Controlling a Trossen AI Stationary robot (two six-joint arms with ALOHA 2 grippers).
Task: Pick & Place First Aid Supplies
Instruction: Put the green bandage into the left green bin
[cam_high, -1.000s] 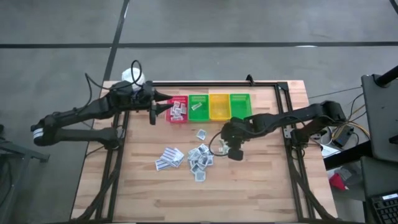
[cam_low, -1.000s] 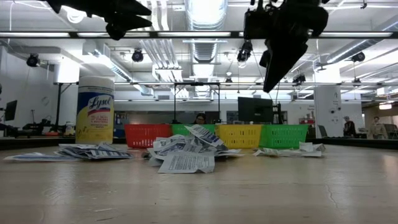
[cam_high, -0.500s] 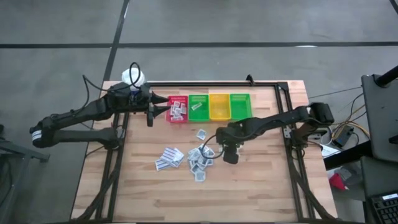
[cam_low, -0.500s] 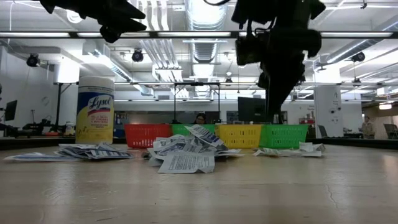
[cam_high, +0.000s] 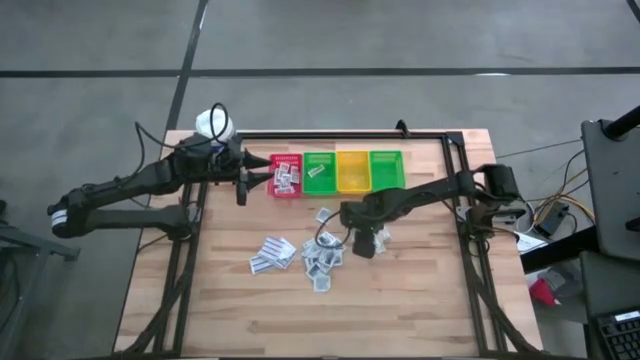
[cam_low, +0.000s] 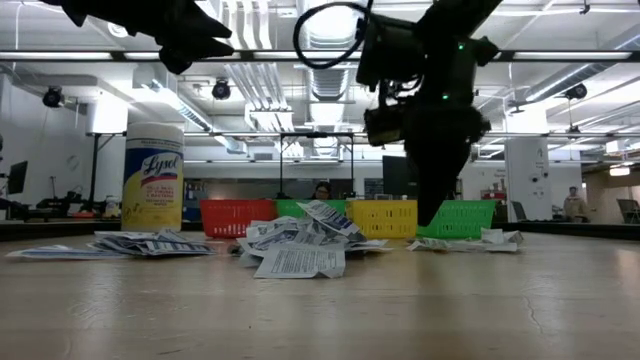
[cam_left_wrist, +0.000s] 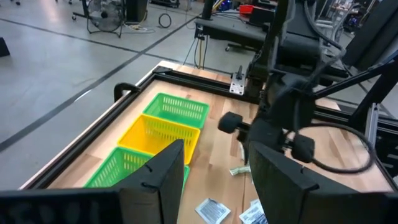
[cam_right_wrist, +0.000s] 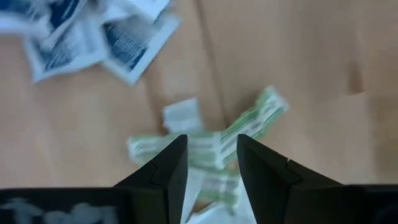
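Observation:
The first aid supplies lie loose on the wooden table: a heap of white sachets (cam_high: 322, 252), a flat bunch (cam_high: 272, 253) to its left, and one single sachet (cam_high: 324, 214). My right gripper (cam_high: 362, 243) points down, open, just above a few green-printed packets (cam_right_wrist: 211, 149) at the heap's right; in the low view its fingertips (cam_low: 428, 215) stand a little above the tabletop. My left gripper (cam_high: 243, 185) hangs open and high beside the red bin (cam_high: 285, 175), which holds several sachets.
Four bins stand in a row at the far side: red, green (cam_high: 320, 172), yellow (cam_high: 353, 170) and green (cam_high: 386, 168). A white-capped yellow bottle (cam_low: 153, 177) stands at the far left corner. A black frame (cam_high: 455, 150) runs along the far and right edges.
My right gripper has come down a short way to just over the packets, shifting a little toward the table's left and the heap. The sachets lie as before.

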